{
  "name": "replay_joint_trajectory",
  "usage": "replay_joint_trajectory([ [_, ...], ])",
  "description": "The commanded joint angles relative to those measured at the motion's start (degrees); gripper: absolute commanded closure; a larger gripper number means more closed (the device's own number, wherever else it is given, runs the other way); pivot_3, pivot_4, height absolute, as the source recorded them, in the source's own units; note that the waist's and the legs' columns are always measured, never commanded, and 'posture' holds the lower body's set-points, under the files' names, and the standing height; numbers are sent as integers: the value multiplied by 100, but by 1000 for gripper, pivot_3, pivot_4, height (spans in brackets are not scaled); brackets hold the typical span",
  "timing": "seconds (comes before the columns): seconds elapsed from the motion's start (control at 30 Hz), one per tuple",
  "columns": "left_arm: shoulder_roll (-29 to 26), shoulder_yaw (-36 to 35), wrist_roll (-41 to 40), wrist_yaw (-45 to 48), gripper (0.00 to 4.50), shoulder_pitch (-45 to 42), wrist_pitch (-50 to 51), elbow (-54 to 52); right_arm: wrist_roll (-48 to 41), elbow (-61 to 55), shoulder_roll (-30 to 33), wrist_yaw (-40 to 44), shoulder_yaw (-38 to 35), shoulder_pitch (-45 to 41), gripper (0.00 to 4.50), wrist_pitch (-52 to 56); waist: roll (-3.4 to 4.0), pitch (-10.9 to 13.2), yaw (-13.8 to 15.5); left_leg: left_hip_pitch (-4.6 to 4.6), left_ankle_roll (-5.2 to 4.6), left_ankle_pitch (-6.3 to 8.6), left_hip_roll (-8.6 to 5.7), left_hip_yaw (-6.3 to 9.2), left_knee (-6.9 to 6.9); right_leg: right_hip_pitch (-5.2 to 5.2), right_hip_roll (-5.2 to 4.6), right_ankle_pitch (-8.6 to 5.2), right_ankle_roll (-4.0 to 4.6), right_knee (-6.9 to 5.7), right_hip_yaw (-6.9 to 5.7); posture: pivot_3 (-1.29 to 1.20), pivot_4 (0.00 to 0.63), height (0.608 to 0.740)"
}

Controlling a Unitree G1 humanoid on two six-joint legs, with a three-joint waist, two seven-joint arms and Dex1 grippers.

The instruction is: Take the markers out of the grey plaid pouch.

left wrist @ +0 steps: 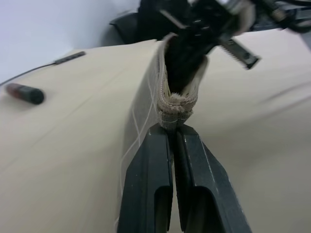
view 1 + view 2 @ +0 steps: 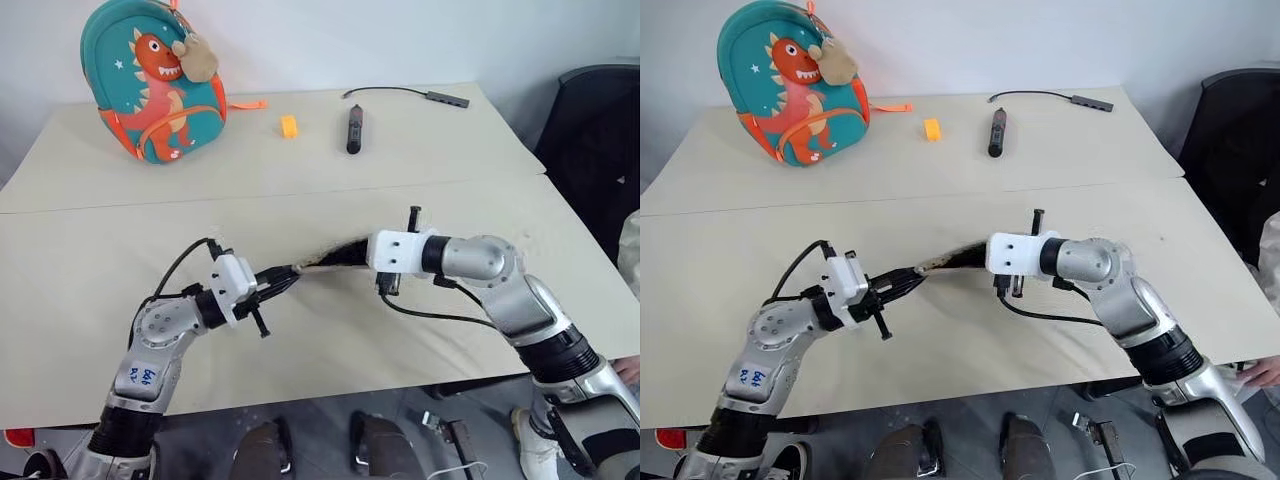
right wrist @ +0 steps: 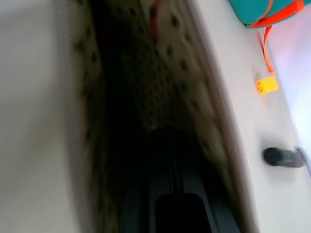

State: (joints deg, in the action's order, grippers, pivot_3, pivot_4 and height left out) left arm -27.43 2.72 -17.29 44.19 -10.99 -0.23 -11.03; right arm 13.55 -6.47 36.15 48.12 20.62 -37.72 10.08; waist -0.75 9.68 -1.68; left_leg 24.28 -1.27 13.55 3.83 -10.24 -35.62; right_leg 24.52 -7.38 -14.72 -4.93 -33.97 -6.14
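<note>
**Grippers meeting at pouch, mid-table**

Arms angle inward over the tan table (image 2: pixel 90 300). Left gripper (image 1: pixel 172 133) points nearly level, fingers pinched together on the end seam of the grey plaid pouch (image 1: pixel 146 104). Right gripper (image 2: pixel 345 255) tilts slightly down, fingers together, pushed inside the pouch's open mouth. Pouch hangs stretched between both grippers, well in front of the teal dinosaur backpack (image 2: pixel 155 85); spotted lining visible inside, faint white grid lines outside.

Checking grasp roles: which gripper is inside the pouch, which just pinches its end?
The right gripper is inside the grey plaid pouch; the left gripper clamps the pouch's end from outside.
</note>
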Motion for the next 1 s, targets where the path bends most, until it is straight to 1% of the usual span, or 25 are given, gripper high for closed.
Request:
replay_joint_trajectory([
  [0.03,145,37,-235,59,4500,-67,-5,-412,223,-241,-103,124,113,-128,4102,491,0,0,5,0,0,0,1,0,-1,0,0,0,0,-2,0,0,150,740],
  [0.07,173,22,-269,47,4500,-58,50,-437,258,-230,-93,146,113,-116,3874,541,0,0,6,0,0,0,1,1,-2,0,0,0,0,-3,0,0,150,740],
  [0.17,180,-51,-285,65,4500,-7,111,-460,236,-148,-73,140,-3,-155,2890,647,-1,0,17,3,-1,1,-3,2,-4,0,-4,0,0,-3,-2,0,150,740],
  [0.3,243,-227,-366,-8,4500,-24,122,-369,93,-331,-29,400,-57,-249,1525,892,-1,1,8,3,-5,3,-3,2,-11,-3,-4,1,-1,-3,-2,0,150,740],
  [0.33,250,-245,-379,-6,4500,-28,124,-363,28,-401,-41,479,-79,-263,1112,1002,-1,1,3,3,-5,3,-2,2,-11,-3,-3,1,-2,-3,-2,0,150,740],
  [0.37,258,-270,-411,-1,4500,-29,137,-352,28,-440,-58,500,-88,-329,876,1045,-1,0,1,3,-5,3,-1,2,-11,-3,-2,1,-2,-4,-1,0,150,740],
  [0.43,323,-378,-569,-8,4500,1,194,-283,19,-513,-80,544,-91,-456,248,1136,0,1,-3,3,-4,2,2,2,-11,-1,0,1,-1,-6,-1,0,150,740],
  [0.47,352,-427,-652,-6,4500,16,225,-266,18,-538,-71,566,-84,-490,42,1162,0,1,-2,3,-3,2,3,2,-12,0,2,1,-1,-8,-1,0,150,740],
  [0.57,399,-559,-890,37,4500,60,340,-219,11,-598,-35,624,-59,-522,42,1233,0,1,4,3,-3,2,6,3,-17,-1,4,1,-1,-9,-2,0,150,740],
  [0.63,385,-693,-1092,152,4500,90,411,-117,-453,-902,-207,865,-179,-513,42,1770,0,1,5,4,-3,2,4,3,-18,-2,2,1,-1,-9,-2,0,150,740],
  [0.67,371,-757,-1156,191,4500,76,430,-55,-657,-1000,-361,831,-295,-565,42,2013,0,1,7,4,-3,2,3,3,-18,-2,1,1,-1,-9,-2,0,150,740],
  [0.73,358,-849,-1423,302,4500,22,624,-16,-662,-1032,-361,803,-289,-616,436,2076,0,1,0,4,-4,3,4,3,-22,-2,2,1,-1,-11,-1,0,150,740],
  [0.8,352,-872,-1494,371,4500,-4,672,-27,-619,-1034,-296,797,-243,-607,974,2019,0,1,3,4,-3,3,5,5,-25,-3,2,1,-1,-13,-3,0,150,740],
  [0.87,346,-876,-1572,428,4500,-6,785,-42,-644,-1071,-242,835,-206,-592,1647,2028,0,1,14,4,-4,4,3,5,-27,-5,0,1,-1,-13,-4,0,150,740],
  [1.0,373,-839,-1680,567,4500,-11,913,-100,-610,-1109,-89,1044,-23,-604,1647,1981,-1,2,9,7,-8,7,0,6,-28,-5,-4,1,-2,-9,-4,0,150,740],
])
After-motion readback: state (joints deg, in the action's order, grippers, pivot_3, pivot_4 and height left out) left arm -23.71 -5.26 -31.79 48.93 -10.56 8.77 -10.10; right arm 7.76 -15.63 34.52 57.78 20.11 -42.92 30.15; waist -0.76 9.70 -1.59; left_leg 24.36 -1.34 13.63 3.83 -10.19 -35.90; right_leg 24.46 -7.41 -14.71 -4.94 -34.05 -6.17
